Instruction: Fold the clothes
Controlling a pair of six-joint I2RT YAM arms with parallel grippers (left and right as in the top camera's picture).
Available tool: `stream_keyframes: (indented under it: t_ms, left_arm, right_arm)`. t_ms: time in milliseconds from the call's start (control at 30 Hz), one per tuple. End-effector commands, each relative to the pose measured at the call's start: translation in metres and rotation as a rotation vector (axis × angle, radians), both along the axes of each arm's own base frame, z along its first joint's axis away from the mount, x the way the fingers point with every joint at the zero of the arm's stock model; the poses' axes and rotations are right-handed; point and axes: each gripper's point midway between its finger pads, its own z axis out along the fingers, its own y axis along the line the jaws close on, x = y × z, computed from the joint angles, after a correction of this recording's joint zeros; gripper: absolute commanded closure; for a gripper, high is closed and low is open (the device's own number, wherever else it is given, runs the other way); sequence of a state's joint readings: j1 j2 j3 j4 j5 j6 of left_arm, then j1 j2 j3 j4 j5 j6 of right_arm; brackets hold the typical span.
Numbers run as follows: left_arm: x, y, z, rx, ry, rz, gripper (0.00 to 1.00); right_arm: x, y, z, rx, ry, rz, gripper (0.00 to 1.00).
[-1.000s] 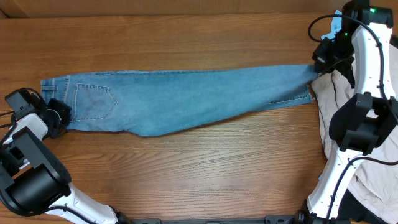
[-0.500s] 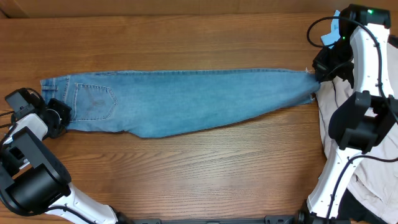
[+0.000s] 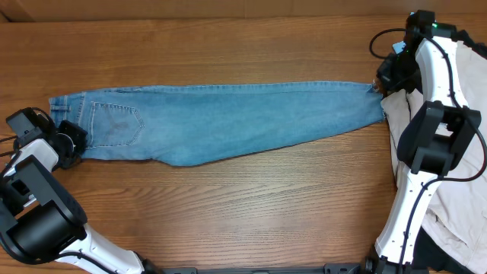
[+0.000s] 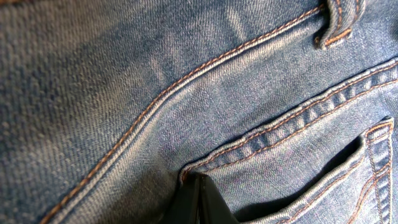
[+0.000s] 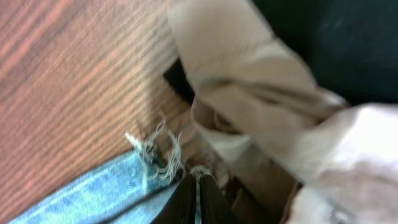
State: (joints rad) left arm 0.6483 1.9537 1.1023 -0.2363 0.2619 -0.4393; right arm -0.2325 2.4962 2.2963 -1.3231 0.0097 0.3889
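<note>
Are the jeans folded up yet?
No, the jeans lie stretched out long and flat across the table.

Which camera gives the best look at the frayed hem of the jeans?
The right wrist view: the frayed hem sits close up, its loose threads plain against the table. Overhead shows the whole jeans, but the hem is only a tiny edge at one end. The left wrist view shows only a pocket, no hem.
</note>
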Motion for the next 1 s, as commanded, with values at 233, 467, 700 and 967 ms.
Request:
stream_keyframes:
  t_ms: [233,467,700,967]
  left_arm:
    - [-0.030,0.003,-0.041,-0.014,0.139,0.052,0.96]
    - [-0.031,0.002,-0.041,-0.013,0.142,0.045,0.96]
    - [-0.032,0.002,-0.042,-0.015,0.145,0.044,0.96]
    - [-0.032,0.002,-0.042,-0.012,0.145,0.038,0.96]
  right_arm:
    - [0.024,0.028,0.007,0.153,-0.118,0.199,0.76]
    - [0.004,0.066,-0.001,0.155,-0.038,0.547,0.61]
    - [-0.011,0.080,-0.035,0.064,0.091,0.680,0.58]
    - [-0.015,0.072,-0.045,0.024,0.123,0.679,0.79]
